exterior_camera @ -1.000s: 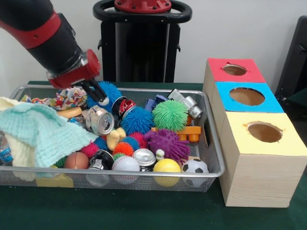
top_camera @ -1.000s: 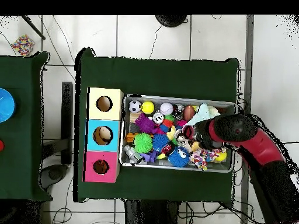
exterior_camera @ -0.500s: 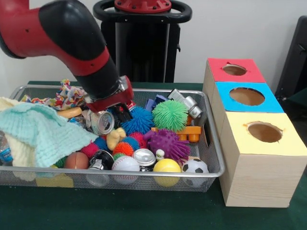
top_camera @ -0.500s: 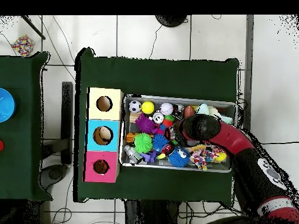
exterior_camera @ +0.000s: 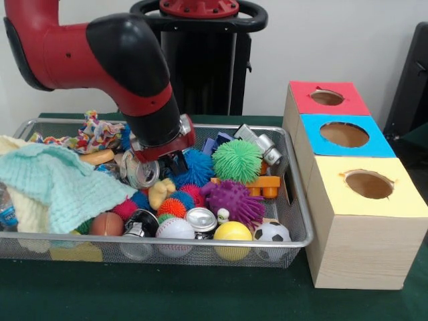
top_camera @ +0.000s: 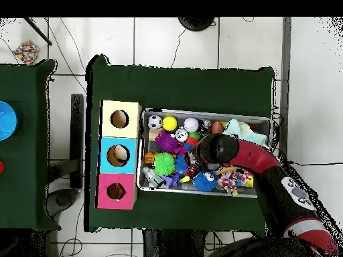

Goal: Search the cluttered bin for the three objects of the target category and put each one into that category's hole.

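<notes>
Front view: bin (exterior_camera: 299,221) full of toys.

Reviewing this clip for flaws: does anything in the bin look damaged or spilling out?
The mint knitted cloth drapes over the wire bin at its left edge. The silver can by the gripper looks crumpled. Nothing lies outside on the table.

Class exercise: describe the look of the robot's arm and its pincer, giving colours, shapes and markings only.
The thick rounded red and black arm has glossy red shells joined by black segments. A red collar with a silver ring sits above the small dark pincer. Overhead, white markings show on a black segment.
</notes>
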Available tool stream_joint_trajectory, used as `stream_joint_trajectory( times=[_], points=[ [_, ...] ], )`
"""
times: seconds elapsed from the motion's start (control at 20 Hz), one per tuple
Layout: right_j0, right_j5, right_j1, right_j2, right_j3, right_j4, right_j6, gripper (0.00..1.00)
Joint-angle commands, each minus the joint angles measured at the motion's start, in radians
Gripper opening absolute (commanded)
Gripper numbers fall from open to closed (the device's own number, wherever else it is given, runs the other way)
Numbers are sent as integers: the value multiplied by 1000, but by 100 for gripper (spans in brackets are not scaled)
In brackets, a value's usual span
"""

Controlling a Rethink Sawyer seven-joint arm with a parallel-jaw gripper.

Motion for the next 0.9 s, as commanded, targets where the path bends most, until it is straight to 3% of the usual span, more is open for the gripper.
stream_joint_trajectory(
  times=[0.05, 0.3, 0.9],
  points=[
    [32, 19, 16, -74, -105, -93, 49, 0],
    [41, 21, 18, -83, -114, -96, 53, 0],
    [-17, -125, 36, -6, -64, -46, 59, 0]
  ],
)
